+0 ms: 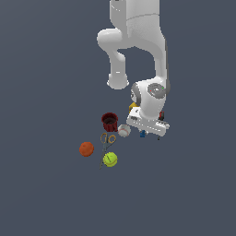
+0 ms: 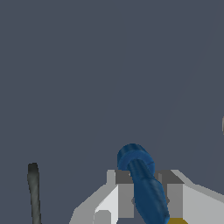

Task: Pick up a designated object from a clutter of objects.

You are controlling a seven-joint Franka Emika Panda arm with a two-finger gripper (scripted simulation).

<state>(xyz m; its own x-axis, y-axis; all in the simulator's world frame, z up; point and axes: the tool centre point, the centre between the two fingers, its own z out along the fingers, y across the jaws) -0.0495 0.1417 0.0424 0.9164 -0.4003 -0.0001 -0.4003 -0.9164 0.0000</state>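
- Between the two fingers of the end effector [image 2: 146,192], the blue item [image 2: 144,186] sat clamped, the fingers closed against its shaft on both sides.
- In the exterior view it showed only as a blue speck [image 1: 142,134] under the hand, beside the white baseball [image 1: 124,131].
- Slipping looked the main risk: a thin, rounded shaft could twist or slide out if jolted.
- Its long axis ran out from the fingers, the wider knobby end pointing away from the palm.

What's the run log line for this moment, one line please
phase: grasp | gripper: fingers either side of blue item | contact: cannot tell | lift: cannot tell | neighbours: baseball, red cup
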